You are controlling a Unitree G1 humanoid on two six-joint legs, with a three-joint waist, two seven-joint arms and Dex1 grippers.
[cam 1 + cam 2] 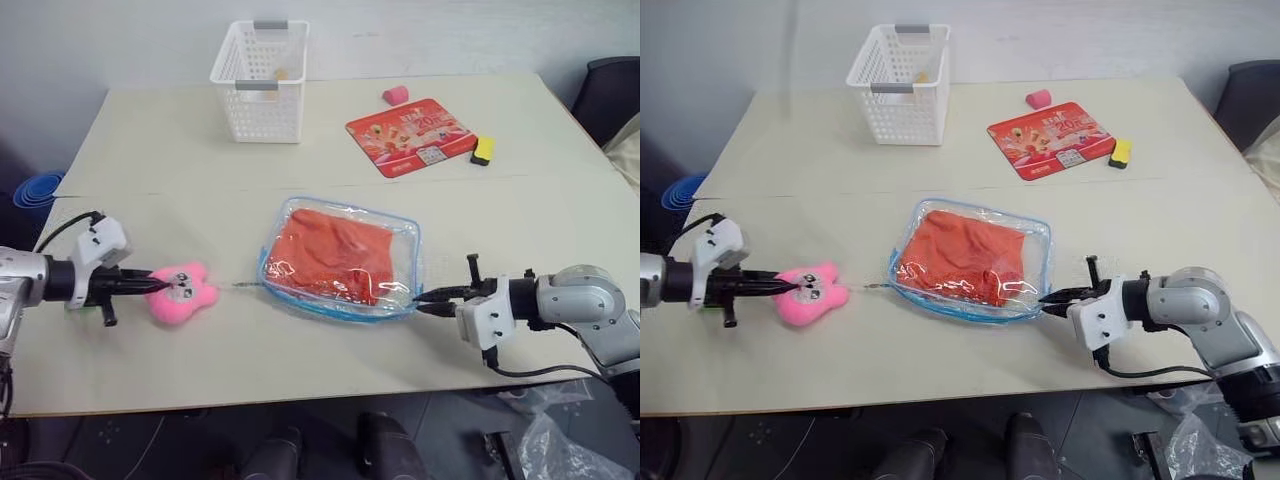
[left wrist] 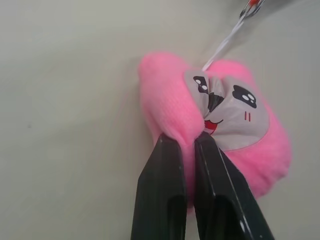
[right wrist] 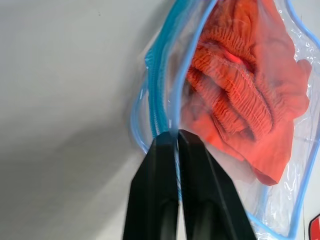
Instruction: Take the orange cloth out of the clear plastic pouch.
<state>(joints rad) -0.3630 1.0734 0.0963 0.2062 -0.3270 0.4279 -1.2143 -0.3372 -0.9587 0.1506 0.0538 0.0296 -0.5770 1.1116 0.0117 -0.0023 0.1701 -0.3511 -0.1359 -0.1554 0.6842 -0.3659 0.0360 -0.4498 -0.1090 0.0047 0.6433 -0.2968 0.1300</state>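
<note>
The clear plastic pouch (image 1: 408, 240) with light blue edging lies flat at the table's middle, and the wrinkly orange cloth (image 1: 335, 255) is inside it. A thin chain (image 1: 240, 285) runs from the pouch's left end to a pink plush charm (image 1: 185, 292). My left gripper (image 1: 148, 285) comes in from the left and is shut on a fold of the charm (image 2: 165, 100). My right gripper (image 1: 420, 297) reaches in from the right, and its fingers pinch the pouch's blue edge (image 3: 155, 85) at the near right corner. Beside that edge, the cloth (image 3: 240, 90) shows bunched behind the plastic.
A white mesh basket (image 1: 260, 80) stands at the back. A flat red printed card (image 1: 410, 135), a small pink item (image 1: 395, 95) and a yellow-and-black block (image 1: 484, 149) lie at the back right. A black chair (image 1: 610, 95) stands beyond the right edge.
</note>
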